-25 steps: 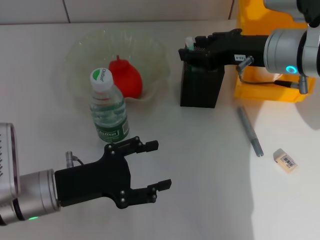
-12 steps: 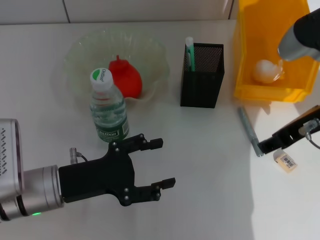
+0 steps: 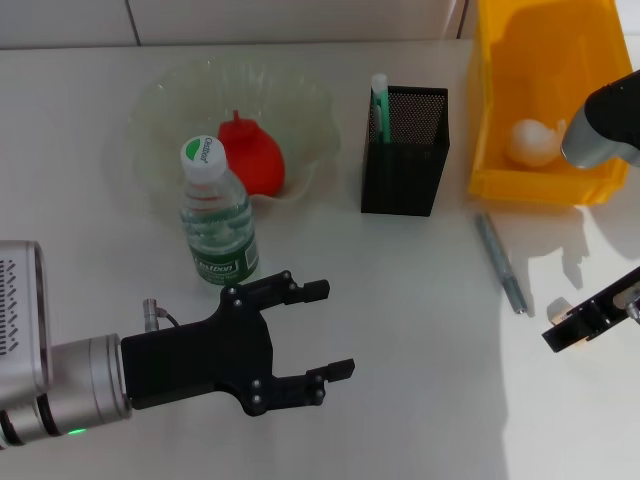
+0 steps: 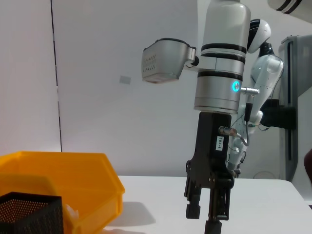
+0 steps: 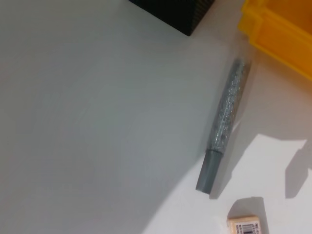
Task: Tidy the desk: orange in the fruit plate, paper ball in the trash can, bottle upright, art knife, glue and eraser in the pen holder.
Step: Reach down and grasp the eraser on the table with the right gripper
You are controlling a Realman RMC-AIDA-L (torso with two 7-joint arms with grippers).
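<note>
The right gripper [image 3: 580, 322] hangs over the desk [image 3: 400, 300] beside the eraser [image 5: 246, 225]; its fingers are spread. The eraser lies under the fingertips, the art knife [image 3: 499, 263] just beyond them toward the pen holder [image 3: 404, 150]. Judged step: collecting eraser or knife for the holder. The next move calls for descent, fingers straddling the item. The left gripper [image 3: 325, 330] idles with fingers spread, the upright bottle [image 3: 215, 215] beside it. The paper ball [image 3: 532, 142] sits in the trash can [image 3: 500, 185].
</note>
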